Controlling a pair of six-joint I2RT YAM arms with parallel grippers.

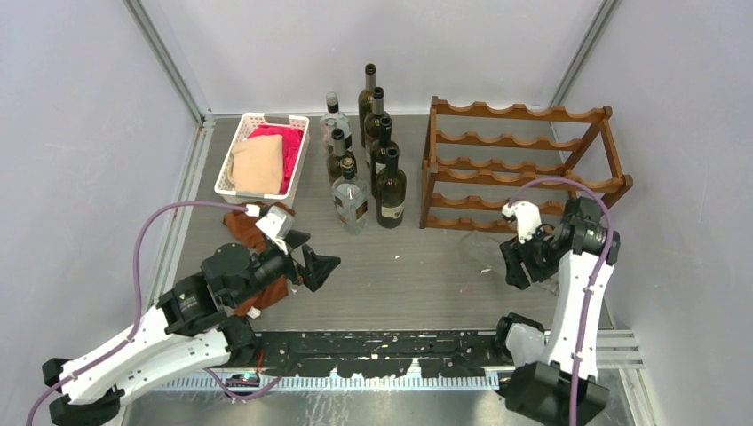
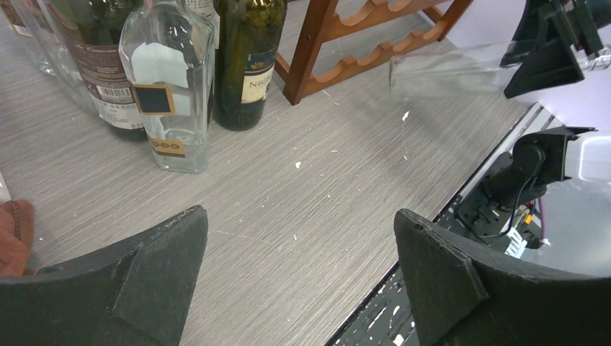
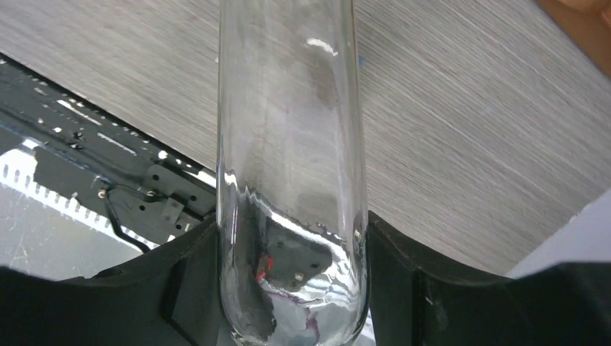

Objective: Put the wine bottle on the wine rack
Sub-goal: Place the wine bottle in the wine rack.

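A clear glass wine bottle (image 3: 292, 144) sits between the fingers of my right gripper (image 3: 292, 223), which is shut on its body above the table. The left wrist view shows the same bottle (image 2: 447, 72) held level off the table, in front of the wine rack's near corner. The reddish-brown wooden wine rack (image 1: 524, 164) stands at the back right, just beyond my right gripper (image 1: 515, 266), and no bottle lies on it. My left gripper (image 1: 315, 266) hovers at the middle left, wide open and with nothing in it (image 2: 299, 213).
Several dark and clear bottles (image 1: 368, 151) stand in a cluster left of the rack. A white slotted basket (image 1: 275, 117) with pink and tan cloth sits at the back left. A brown cloth (image 1: 244, 226) lies under the left arm. A black rail (image 1: 382, 351) runs along the near edge.
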